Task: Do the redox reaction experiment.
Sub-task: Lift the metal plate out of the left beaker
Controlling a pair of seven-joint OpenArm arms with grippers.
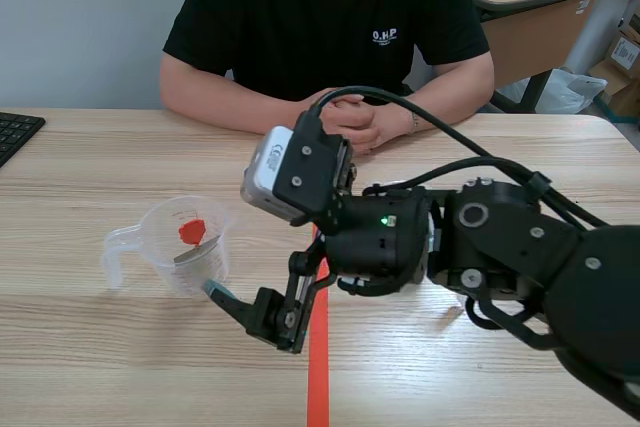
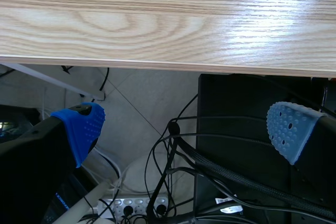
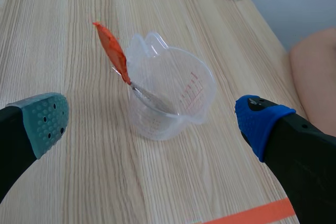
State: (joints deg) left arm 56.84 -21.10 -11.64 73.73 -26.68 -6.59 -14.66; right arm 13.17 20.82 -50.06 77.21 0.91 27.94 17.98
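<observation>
- Over on the robot's left half of the table (image 1: 100, 157) sits the clear measuring cup (image 1: 165, 259). It's upright, with a spoon (image 1: 192, 231) leaning inside and its orange-red handle poking over the rim. Can't see any liquid in there.
- Right gripper (image 3: 152, 121) has reached past the orange tape line (image 1: 318, 367) and hangs just beside the cup. Its fingers are spread wide with nothing in them, and the wrist view puts the cup just ahead of the gap.
- Left gripper (image 2: 186, 129) is spread apart too, holding nothing. It's parked off the table edge, looking down at cables (image 2: 173, 182) and a power strip (image 2: 136, 205).
- A person (image 1: 320, 7) sits across with clasped hands (image 1: 350, 117), and a keyboard (image 1: 15, 132) lies off at the far side.
- What worries me: that cup looks light and thin. If a finger comes in off-centre it'll probably shove or tip it instead of gripping.
- The spoon handle leans out toward the grey-green pad (image 3: 47, 121), so closing in could clip it and flick the spoon out.
- Squeeze too hard and the plastic may buckle or pop free.
</observation>
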